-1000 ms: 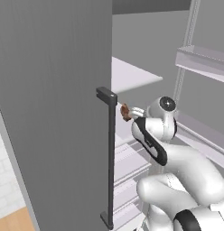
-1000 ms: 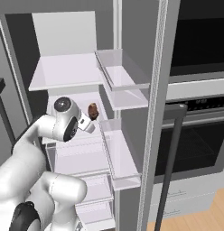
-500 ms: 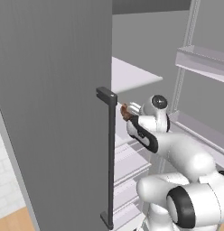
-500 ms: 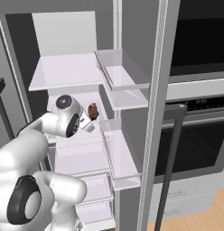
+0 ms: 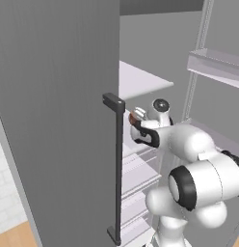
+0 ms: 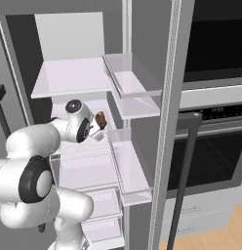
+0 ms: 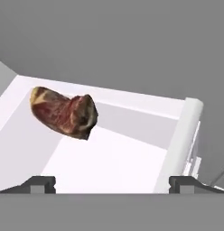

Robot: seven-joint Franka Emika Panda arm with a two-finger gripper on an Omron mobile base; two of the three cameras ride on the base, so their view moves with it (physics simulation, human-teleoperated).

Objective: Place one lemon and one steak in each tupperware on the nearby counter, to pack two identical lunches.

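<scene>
I am looking into an open fridge (image 6: 74, 78) with my arm reaching onto one of its middle shelves. In the hand view the gripper (image 7: 113, 182) has its jaws set wide apart, one dark tip at the lower left of the frame and one at the lower right, with nothing between them.

One steak (image 7: 64, 113) lies on the white shelf (image 7: 109, 167), in the upper left part of the hand view, ahead of the tips and not touching either. It is a reddish-brown marbled piece with a pale fatty end toward the left. In the right base view the same steak (image 6: 100, 119) sits just right of centre-left, beside the arm's wrist. In the left base view I see a sliver of it (image 5: 132, 117) at the middle of the frame, next to the hand.

Containers: the fridge interior holds several pale shelves stacked one above another, and I count one steak on the shelf I am working at. The door bins (image 6: 130, 80) in the middle of the right base view are clear-walled trays; I see nothing in them.

The grey fridge door (image 5: 54, 111) with its dark vertical handle (image 5: 117, 169) covers the left half of the left base view. An oven (image 6: 211, 146) stands at the right of the right base view.
</scene>
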